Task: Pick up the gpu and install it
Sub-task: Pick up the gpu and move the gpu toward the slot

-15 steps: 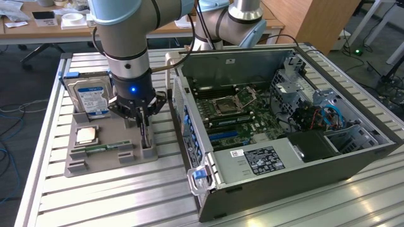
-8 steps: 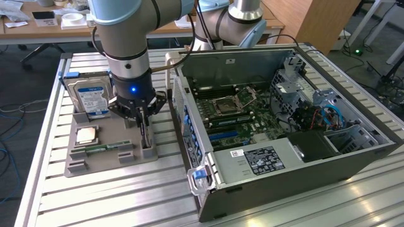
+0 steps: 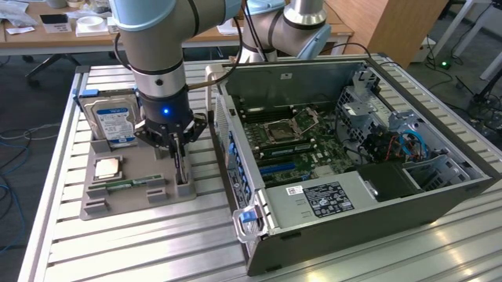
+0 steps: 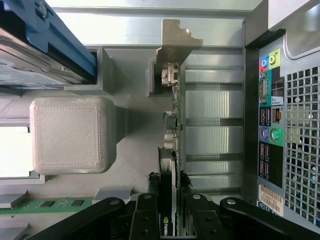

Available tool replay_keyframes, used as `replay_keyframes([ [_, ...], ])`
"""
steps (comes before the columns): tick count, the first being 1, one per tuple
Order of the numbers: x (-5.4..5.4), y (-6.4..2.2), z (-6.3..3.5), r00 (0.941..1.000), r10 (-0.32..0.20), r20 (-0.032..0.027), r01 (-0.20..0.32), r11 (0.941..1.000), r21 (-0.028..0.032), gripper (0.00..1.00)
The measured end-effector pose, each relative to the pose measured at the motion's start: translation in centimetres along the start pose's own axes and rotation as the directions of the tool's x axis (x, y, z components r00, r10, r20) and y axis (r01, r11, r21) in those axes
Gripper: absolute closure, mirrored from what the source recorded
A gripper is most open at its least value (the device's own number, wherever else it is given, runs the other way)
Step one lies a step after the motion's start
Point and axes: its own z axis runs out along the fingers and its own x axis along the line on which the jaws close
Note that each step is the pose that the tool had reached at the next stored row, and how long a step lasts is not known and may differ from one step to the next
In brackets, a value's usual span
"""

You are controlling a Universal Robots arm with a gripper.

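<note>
While the gpu [image 3: 182, 170] stands on edge in its slot of the gray tray [image 3: 126, 207], on the side nearest the open computer case [image 3: 439, 194], the gripper [image 3: 176, 147] is lowered straight over it. Its fingers [image 4: 145, 212] are clamped on the card's two faces, and the hard drive [image 3: 110, 117] stands upright just beside.

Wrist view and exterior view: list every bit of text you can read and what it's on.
"NVIDI", cut off at the picture's edge: on the thin black gpu card with silver end bracket.
Blue-and-white label on the silver hard drive: too small to read.
White print on the black label of the grey power supply box: too small to read.
White barcode sticker on the grey computer case's rear: too small to read.
</note>
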Motion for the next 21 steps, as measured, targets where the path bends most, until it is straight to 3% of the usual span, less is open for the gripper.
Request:
replay_keyframes([
  [14,0.0,0.0,-0.01,0.9999,-0.011,-0.0002,0.011,0.9999,-0.0007,0.74],
  [21,-0.03,0.03,-0.66,0.9999,-0.011,-0.0004,0.011,0.9999,-0.0005,0.74],
])
